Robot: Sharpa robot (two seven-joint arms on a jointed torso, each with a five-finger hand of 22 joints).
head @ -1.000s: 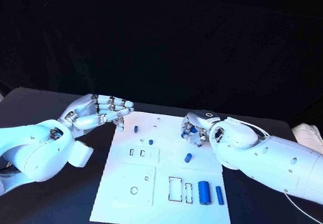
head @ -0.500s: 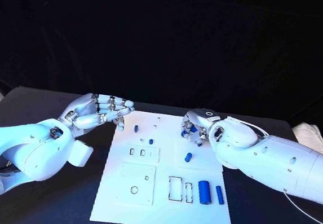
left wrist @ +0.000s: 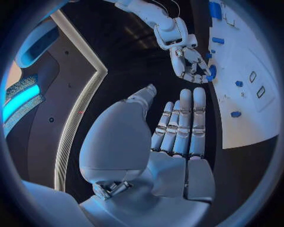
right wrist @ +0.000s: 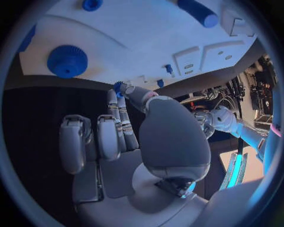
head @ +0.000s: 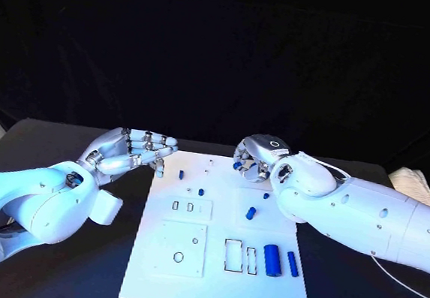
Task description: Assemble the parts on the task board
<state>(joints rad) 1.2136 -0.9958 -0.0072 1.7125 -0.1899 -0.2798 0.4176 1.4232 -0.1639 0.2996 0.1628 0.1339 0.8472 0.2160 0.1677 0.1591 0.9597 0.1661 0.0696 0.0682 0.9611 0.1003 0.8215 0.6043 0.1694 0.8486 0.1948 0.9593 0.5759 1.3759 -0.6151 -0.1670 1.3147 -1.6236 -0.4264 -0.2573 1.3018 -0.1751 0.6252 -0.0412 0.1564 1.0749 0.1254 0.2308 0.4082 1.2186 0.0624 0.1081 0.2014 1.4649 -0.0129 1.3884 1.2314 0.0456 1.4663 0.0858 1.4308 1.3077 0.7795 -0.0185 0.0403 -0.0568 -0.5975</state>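
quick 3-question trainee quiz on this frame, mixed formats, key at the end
1. True or false: the left robot hand is holding a blue part.
2. Which one pinches the small blue part? A) left robot hand B) right robot hand C) neither, it lies on the task board
3. Fill in: the two biggest blue cylinders lie side by side on the board's near ___ side (robot's own sides).

Key: 1 false, its fingers are apart with nothing in them. 2 B, the right robot hand has it between thumb and finger. 3 right.
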